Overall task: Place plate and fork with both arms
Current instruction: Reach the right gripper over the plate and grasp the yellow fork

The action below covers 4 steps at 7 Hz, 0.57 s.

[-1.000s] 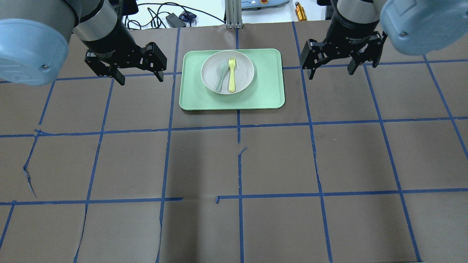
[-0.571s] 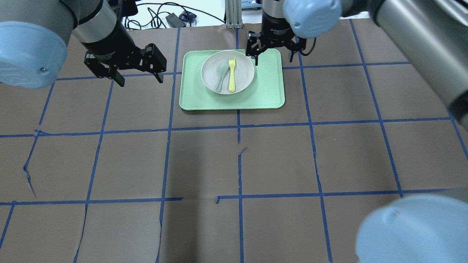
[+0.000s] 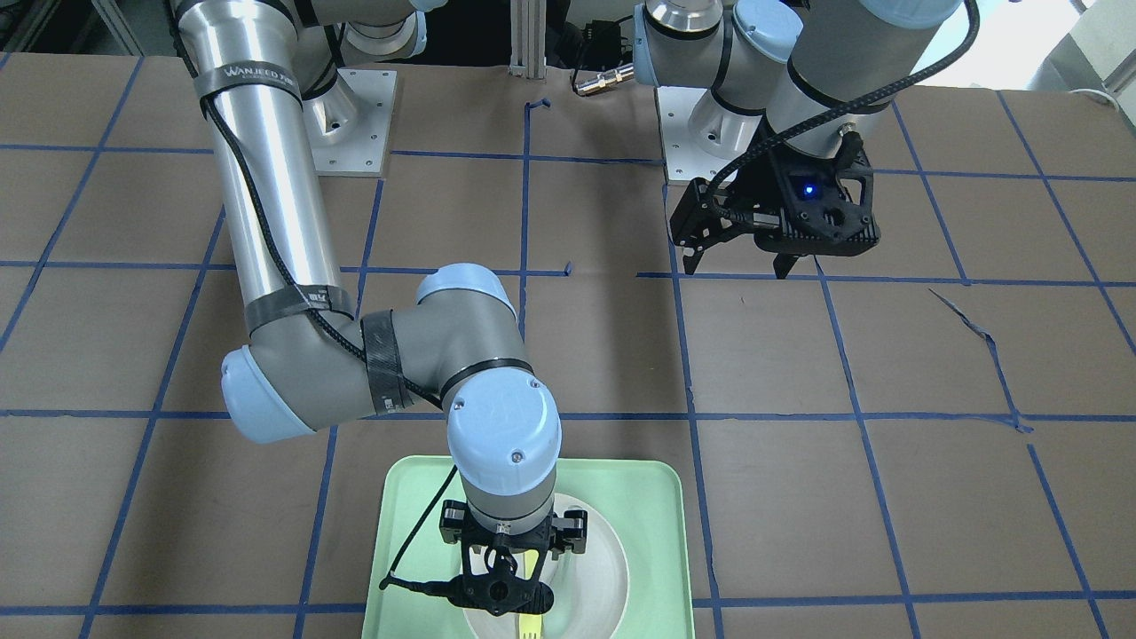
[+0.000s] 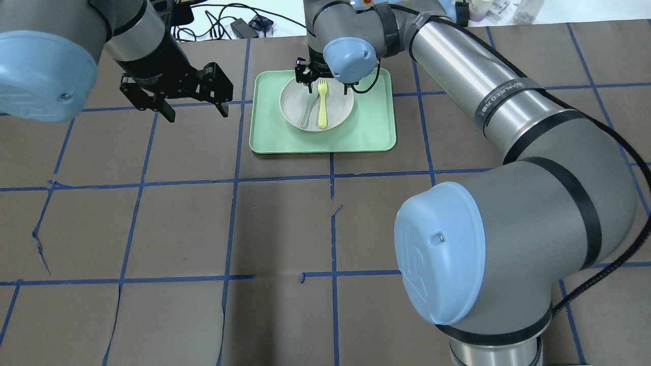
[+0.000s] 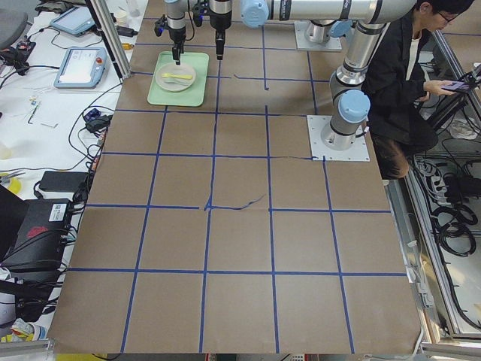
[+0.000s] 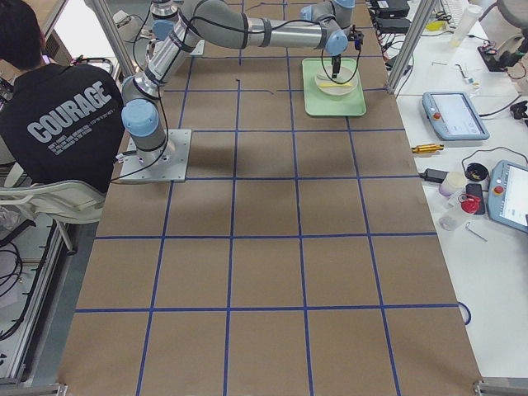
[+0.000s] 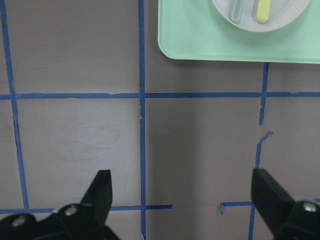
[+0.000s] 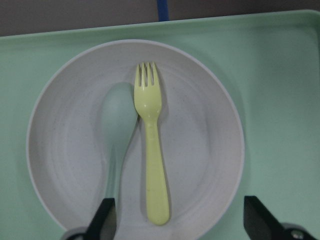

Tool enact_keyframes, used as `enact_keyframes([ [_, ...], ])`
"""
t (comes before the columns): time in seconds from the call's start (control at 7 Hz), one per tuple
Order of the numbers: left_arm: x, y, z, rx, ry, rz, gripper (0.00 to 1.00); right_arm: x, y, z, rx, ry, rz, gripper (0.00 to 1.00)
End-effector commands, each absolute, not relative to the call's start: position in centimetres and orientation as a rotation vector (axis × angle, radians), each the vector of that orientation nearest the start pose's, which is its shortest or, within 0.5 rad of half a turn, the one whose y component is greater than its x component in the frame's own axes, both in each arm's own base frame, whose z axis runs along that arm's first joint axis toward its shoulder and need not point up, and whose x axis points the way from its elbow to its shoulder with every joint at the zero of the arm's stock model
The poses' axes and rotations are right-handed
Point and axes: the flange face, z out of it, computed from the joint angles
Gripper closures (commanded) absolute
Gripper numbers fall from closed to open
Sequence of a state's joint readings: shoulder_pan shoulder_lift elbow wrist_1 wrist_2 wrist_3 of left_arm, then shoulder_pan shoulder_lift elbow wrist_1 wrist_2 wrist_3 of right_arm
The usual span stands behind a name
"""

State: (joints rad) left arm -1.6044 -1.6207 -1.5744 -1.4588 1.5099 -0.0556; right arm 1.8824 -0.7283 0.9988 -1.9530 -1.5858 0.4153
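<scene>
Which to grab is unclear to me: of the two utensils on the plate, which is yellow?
The fork, with tines; the spoon beside it is pale green.

Fork [image 8: 152, 150] beside spoon [image 8: 117, 125] in plate [image 8: 205, 145], plate on tray [image 8: 280, 100]

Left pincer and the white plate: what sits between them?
In the overhead view, only brown table, a blue tape line and a strip of the green tray lie between the left pincer and the plate.

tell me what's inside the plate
The fork and a pale green spoon lie side by side in the plate. Whatever is beneath them is covered.
</scene>
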Motion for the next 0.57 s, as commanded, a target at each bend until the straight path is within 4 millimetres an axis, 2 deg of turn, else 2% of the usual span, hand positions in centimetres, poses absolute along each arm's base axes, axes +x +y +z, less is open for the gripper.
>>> enact_keyframes([
  [0.0, -15.7, -51.4, 46.7, -0.03, 3.206, -0.074, 0.0, 37.5, -73.1, 22.3, 0.173, 3.107, -0.164, 0.19],
  [0.14, -15.7, -51.3, 46.8, -0.032, 3.206, -0.077, 0.0, 37.6, -72.9, 21.5, 0.173, 3.112, -0.146, 0.23],
  [0.43, -15.7, -51.4, 46.8, -0.037, 3.206, -0.079, 0.0, 37.6, -72.6, 20.7, 0.172, 3.105, -0.118, 0.25],
])
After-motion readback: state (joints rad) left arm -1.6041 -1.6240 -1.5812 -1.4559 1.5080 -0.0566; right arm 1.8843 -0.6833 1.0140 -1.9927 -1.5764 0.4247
